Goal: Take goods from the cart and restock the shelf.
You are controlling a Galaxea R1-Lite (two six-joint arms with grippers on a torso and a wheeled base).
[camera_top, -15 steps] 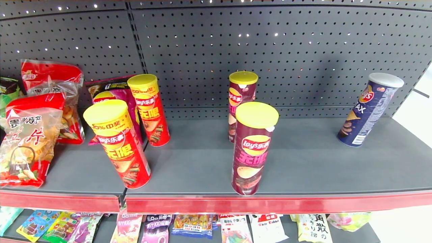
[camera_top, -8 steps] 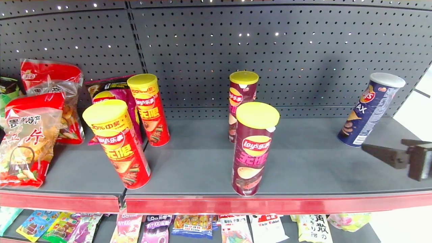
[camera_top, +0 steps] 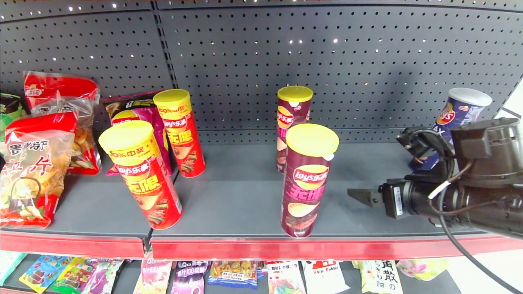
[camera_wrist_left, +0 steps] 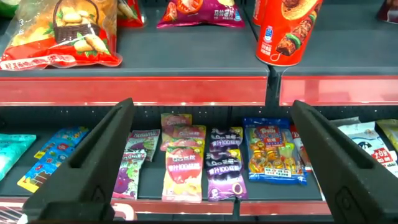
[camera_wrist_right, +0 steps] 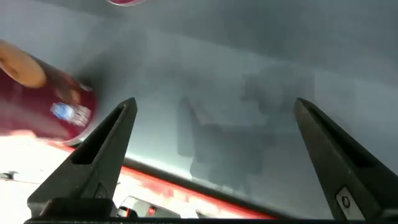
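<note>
Head view: the right arm is over the shelf, right jaws aimed at the front maroon can. That can stands just ahead of their tips, not touching. The rear maroon can stands beyond it, and the blue can is behind the arm. Two red cans and the bags sit well apart from the jaws, past the maroon pair.

Left wrist view: left jaws wide apart, holding nothing. Between them lie packets on the lower shelf. Farther off stands a red can.

Right wrist view: right jaws spread wide, empty, over bare shelf, with the maroon can just beside one finger.
</note>
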